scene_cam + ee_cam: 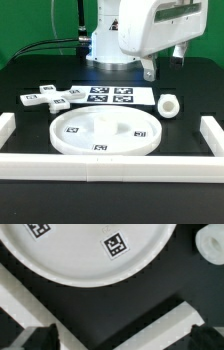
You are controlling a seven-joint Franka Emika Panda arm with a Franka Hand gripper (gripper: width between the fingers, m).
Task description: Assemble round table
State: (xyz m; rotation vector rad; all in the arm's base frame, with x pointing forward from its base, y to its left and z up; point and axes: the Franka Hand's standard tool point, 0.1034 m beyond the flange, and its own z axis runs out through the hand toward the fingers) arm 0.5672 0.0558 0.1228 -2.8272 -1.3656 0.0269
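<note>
The large rimmed round disc lies flat on the black table near the front, with tags on it. It fills the wrist view's upper left too. The short cylinder leg lies to the exterior view's right of the disc, and its edge shows in the wrist view. The cross-shaped base lies at the back on the exterior view's left. My gripper hangs high above the bare table between the disc and the border bar at the exterior view's right. In the wrist view the gripper is open and empty, its dark fingertips wide apart.
The marker board lies behind the disc. Long white border bars frame the table at the exterior view's left, right and front. A bar also crosses the wrist view. The robot base stands behind.
</note>
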